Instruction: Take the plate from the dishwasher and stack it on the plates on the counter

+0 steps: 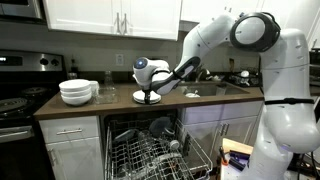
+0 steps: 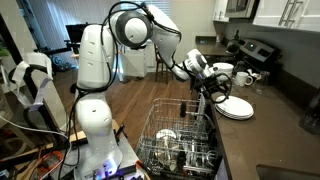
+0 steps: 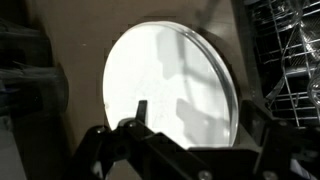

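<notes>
A round white plate (image 3: 170, 80) lies flat on top of the low plates stack (image 1: 150, 98) on the dark brown counter (image 1: 215, 95). The stack's layered rim shows at the right in the wrist view. The stack also shows in an exterior view (image 2: 237, 108). My gripper (image 3: 195, 120) hangs just above the stack's near edge, with its fingers spread wide and nothing between them. It shows in both exterior views (image 1: 150, 92) (image 2: 214, 93). The dishwasher (image 1: 150, 145) stands open under the counter with its wire rack (image 2: 180, 140) pulled out.
A taller stack of white bowls (image 1: 78, 91) stands on the counter beside the black stove (image 1: 20, 95). Small items sit near the sink (image 1: 235, 80). The rack (image 3: 290, 50), which holds dishes, lies close beside the plate stack.
</notes>
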Controlling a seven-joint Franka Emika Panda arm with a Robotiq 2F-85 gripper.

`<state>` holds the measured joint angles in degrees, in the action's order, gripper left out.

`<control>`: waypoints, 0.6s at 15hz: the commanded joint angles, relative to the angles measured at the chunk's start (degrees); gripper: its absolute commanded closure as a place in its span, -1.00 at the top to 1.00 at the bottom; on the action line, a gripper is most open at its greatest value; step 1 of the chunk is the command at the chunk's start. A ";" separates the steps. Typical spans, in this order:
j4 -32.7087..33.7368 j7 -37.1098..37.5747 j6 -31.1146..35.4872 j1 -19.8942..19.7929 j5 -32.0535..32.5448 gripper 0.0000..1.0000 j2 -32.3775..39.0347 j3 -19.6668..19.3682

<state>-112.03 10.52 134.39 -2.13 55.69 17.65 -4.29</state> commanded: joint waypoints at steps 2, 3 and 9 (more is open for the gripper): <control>-1.89 -5.60 1.27 -0.62 -6.23 0.79 -2.52 1.02; -2.16 -5.88 1.09 -0.21 -6.62 0.78 -3.08 1.12; -5.92 -5.79 1.99 2.22 -7.15 1.00 -9.39 3.53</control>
<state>-113.68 6.90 134.48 -0.43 51.00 13.51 -1.96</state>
